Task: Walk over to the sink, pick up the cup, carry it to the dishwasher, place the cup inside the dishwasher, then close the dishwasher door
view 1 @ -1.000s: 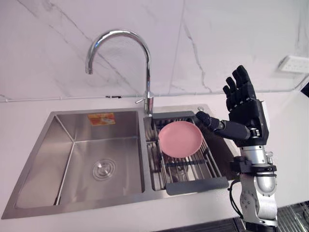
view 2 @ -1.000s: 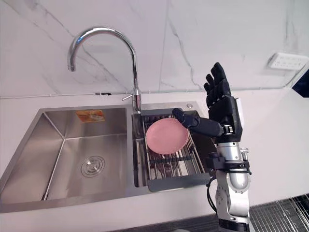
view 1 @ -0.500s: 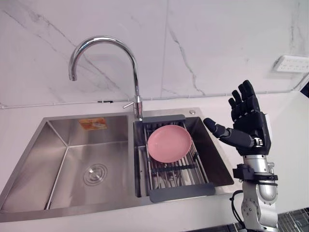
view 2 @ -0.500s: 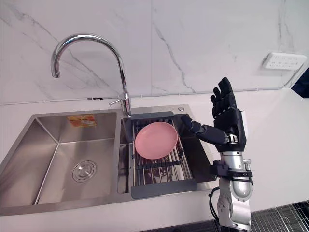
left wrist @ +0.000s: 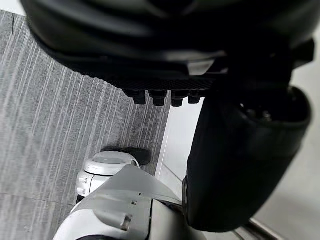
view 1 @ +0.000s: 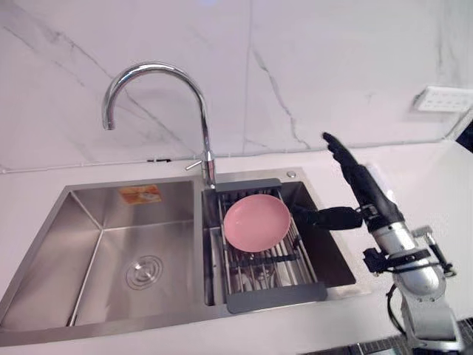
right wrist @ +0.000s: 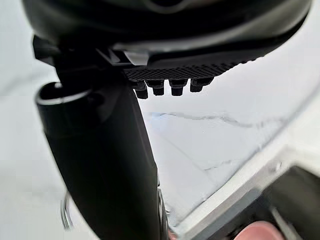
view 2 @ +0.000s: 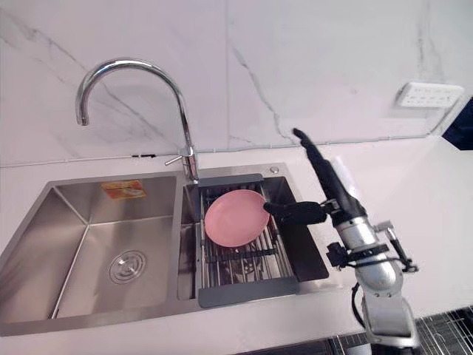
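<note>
along a white counter under a marble wall with a socket, a steel sink sits below a curved tap. its left basin shows a round drain. over the right basin lies a dark rack with a pink plate propped in it. a pale shape shows beneath the rack's bars, and i cannot tell whether it is the cup. the right hand hangs over the right basin's edge, fingers straight, thumb out toward the plate, holding nothing. a second ago its palm faced the camera; now it is turned edge-on. the left hand hangs over grey striped floor, fingers relaxed and empty.
</note>
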Robot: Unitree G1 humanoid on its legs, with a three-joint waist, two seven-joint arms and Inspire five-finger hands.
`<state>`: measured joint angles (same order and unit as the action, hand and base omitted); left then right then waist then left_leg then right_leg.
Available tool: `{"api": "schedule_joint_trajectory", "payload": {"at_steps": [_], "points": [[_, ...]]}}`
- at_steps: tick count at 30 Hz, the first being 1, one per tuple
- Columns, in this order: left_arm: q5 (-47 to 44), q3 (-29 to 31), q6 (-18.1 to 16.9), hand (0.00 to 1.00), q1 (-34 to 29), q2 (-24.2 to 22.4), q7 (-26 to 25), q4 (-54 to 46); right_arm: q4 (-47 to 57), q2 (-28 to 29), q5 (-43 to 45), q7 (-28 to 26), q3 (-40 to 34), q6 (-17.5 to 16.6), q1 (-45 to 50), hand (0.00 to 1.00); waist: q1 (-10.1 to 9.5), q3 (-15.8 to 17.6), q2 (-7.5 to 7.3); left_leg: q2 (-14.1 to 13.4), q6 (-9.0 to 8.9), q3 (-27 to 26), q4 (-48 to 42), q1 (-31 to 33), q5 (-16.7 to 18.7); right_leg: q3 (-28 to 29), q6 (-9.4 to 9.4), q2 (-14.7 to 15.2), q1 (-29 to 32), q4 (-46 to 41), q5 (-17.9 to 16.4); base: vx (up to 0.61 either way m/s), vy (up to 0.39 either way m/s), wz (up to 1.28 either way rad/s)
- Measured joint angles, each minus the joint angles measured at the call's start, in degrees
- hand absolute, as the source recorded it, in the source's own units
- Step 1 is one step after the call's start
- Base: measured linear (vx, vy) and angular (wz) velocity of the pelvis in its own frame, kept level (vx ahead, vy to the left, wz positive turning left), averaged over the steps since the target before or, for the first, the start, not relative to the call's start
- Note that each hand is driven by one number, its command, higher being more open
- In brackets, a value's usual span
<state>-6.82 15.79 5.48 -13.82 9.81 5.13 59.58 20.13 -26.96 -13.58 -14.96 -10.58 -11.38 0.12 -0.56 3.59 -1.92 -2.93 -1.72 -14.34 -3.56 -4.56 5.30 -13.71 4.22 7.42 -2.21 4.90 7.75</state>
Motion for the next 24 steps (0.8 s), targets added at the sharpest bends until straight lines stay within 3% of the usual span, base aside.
{"api": "schedule_joint_trajectory", "payload": {"at_steps": [7, 16, 24], "points": [[0.13, -1.07, -0.07, 1.0, 0.2, 1.24, 0.0, 2.03, 2.03, -4.29, -10.89, -5.93, 2.95, -0.86, -5.22, 1.0, 0.02, -1.87, -0.89, 0.05, -0.03, -0.32, 2.88, -1.31, -1.33, 0.42, 0.01, -0.34, 0.26, -0.01, -0.02, -0.01, -0.007, -0.04], [1.34, -0.91, 0.65, 1.0, 0.17, 2.59, -0.12, 2.1, 2.12, -5.43, -17.84, -20.65, 11.94, -2.39, -8.79, 1.0, -0.25, -2.72, -2.59, 0.26, 0.24, 0.11, 4.54, -1.98, -2.25, 0.14, 0.03, -0.39, 0.18, -0.02, -0.03, 0.0, -0.003, 0.01], [1.91, -0.96, 1.85, 1.0, 2.18, 2.88, -0.23, 2.07, -1.46, -6.81, -24.49, -24.03, 20.44, -1.72, -10.0, 1.0, -0.66, -2.29, -3.27, 0.29, 0.16, 1.23, 5.36, -1.54, -3.2, -0.66, 0.03, -0.37, 0.28, -0.02, -0.04, -0.05, -0.024, 0.07]]}}
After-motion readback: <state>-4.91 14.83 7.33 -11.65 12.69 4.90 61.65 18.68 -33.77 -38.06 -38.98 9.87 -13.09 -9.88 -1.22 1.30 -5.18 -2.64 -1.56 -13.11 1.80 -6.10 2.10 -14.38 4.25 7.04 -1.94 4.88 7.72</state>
